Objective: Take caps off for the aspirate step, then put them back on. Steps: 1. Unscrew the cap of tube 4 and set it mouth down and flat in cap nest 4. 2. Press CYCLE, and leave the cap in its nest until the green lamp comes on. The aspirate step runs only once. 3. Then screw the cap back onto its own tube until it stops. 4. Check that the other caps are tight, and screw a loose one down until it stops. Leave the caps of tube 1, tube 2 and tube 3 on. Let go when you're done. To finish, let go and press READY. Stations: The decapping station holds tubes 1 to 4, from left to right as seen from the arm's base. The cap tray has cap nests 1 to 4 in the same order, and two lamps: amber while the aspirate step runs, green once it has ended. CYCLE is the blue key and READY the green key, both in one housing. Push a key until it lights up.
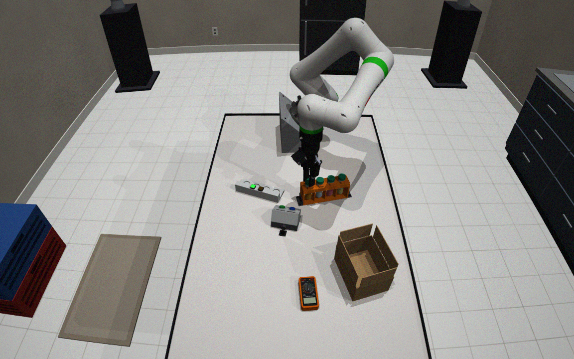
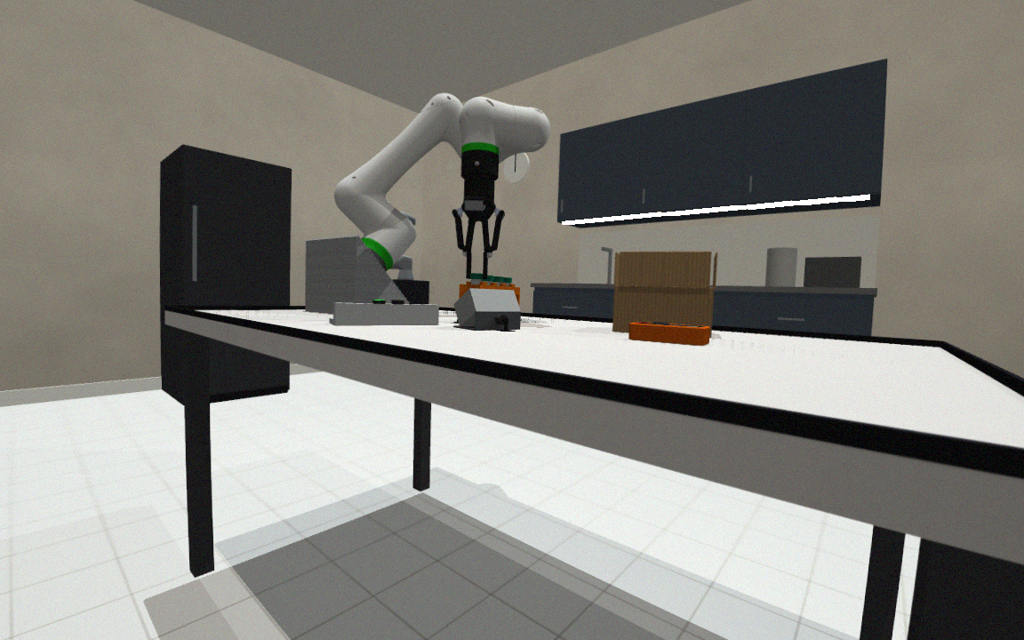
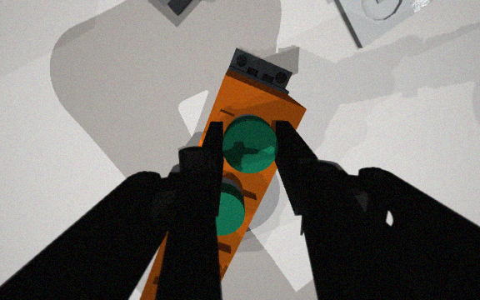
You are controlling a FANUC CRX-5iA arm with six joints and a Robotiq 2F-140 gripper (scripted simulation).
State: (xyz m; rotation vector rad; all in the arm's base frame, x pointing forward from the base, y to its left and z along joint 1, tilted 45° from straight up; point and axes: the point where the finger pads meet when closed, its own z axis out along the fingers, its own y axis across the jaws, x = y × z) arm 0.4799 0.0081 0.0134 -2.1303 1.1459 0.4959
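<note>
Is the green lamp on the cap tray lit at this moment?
Yes, in the top view a bright green light glows on the grey cap tray, left of the orange tube rack.

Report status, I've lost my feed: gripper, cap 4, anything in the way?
Gripper shut on cap 4, cap seated on its tube at the rack end. Green lamp lit. Nothing blocking.

We note a white table (image 1: 244, 276), black-edged. On it: orange decapping station (image 1: 325, 194), grey cap tray (image 1: 258, 191), key housing (image 1: 285, 217), open cardboard box (image 1: 366, 261), orange multimeter (image 1: 308, 292).
</note>
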